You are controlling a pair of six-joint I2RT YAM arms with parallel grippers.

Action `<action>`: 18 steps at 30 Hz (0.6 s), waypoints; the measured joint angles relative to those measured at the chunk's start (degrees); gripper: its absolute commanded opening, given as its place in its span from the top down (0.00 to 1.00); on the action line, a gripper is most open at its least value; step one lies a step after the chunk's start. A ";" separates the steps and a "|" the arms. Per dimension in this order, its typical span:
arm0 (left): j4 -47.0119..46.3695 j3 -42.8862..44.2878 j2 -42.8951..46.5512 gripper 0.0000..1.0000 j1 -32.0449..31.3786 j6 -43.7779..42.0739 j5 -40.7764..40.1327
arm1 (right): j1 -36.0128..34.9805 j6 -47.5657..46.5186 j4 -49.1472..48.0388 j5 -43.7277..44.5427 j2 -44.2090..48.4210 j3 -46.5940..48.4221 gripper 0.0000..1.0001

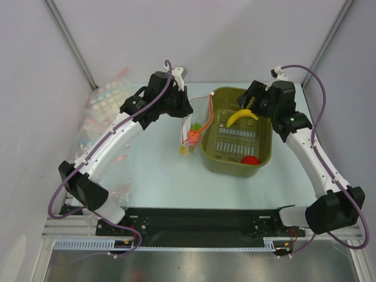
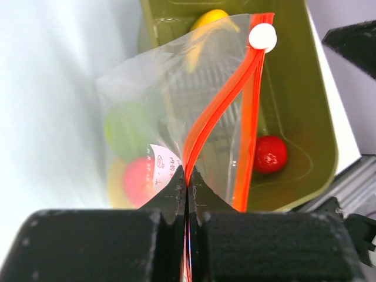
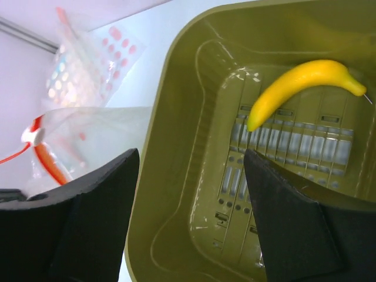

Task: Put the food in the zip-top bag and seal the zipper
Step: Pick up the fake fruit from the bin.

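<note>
The bag [image 1: 189, 126] is hanging just left of the basket [image 1: 232, 167], with a fruit [image 1: 192, 136] in it. The banana [image 1: 242, 116] is lying in the basket's far part and a second fruit [image 1: 250, 159] is sitting in its near right corner. Spare bags [image 1: 106, 97] are lying far left.

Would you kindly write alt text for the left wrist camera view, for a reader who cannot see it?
The left claw is shut on the orange-red zipper of the clear zip-top bag, whose mouth is open. One red fruit and a green piece show inside the bag; behind it, the olive-green basket holds the other red fruit and the yellow banana.
</note>
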State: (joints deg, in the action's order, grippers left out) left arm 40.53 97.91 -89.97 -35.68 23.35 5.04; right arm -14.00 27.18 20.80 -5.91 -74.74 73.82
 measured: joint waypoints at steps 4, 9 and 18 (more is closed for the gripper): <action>0.37 0.00 0.00 1.00 0.66 -1.40 -0.35 | 0.02 3.02 -1.66 3.45 -4.09 -0.07 0.20; 0.87 0.02 0.00 1.00 0.74 -3.98 -0.31 | 0.00 9.25 -1.57 8.59 -14.05 0.04 0.20; 0.90 -2.36 0.79 1.00 0.74 -7.23 0.15 | 0.02 19.87 -3.78 15.19 -25.22 0.46 0.15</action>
State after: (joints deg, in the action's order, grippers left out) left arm 41.43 95.55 -89.19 -34.94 16.12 5.19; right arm -13.98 47.05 17.02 9.28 -99.96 74.28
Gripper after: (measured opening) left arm 0.009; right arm 0.841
